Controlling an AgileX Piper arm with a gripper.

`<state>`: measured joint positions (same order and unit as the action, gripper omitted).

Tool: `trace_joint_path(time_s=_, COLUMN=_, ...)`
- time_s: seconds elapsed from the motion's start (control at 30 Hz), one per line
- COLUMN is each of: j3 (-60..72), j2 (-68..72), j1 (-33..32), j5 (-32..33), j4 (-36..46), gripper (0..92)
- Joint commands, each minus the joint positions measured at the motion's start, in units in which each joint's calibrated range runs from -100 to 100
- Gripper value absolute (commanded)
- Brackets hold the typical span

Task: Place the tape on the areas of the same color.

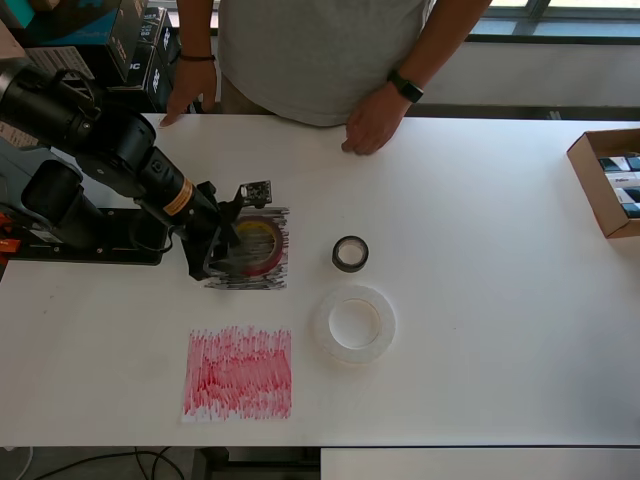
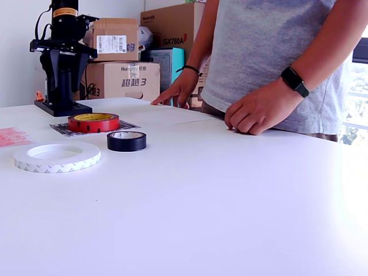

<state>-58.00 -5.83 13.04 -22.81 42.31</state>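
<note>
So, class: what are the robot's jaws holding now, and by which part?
Seemingly nothing: the red tape roll lies flat on the black sheet, with the jaws above it.

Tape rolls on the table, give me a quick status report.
Gripper above red roll, open. Red roll lies on black sheet, wrong color. Black roll, white roll on bare table. Red sheet unoccupied.

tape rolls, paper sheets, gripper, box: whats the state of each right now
red tape roll: flat on the black scribbled sheet, wrong colour
black tape roll: flat on bare table, on no sheet
white tape roll: flat on bare table in the exterior view; no white sheet can be made out
red scribbled sheet: nothing on it
gripper: above the red roll, open
cardboard box: open
</note>
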Motion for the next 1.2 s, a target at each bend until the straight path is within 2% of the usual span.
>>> trace_joint_path(time_s=0.0, j3=-1.8, j2=2.3, j1=-0.3, j5=1.0, j4=-0.4, gripper=56.4)
trace_joint_path(time_s=0.3, j3=0.8, j2=7.6, j1=-0.7, j5=5.8, j4=-0.3, gripper=56.4)
trace_joint_path(time_s=1.17, j3=1.3, j2=15.0, j1=-0.2, j5=5.8, j4=0.0, gripper=56.4)
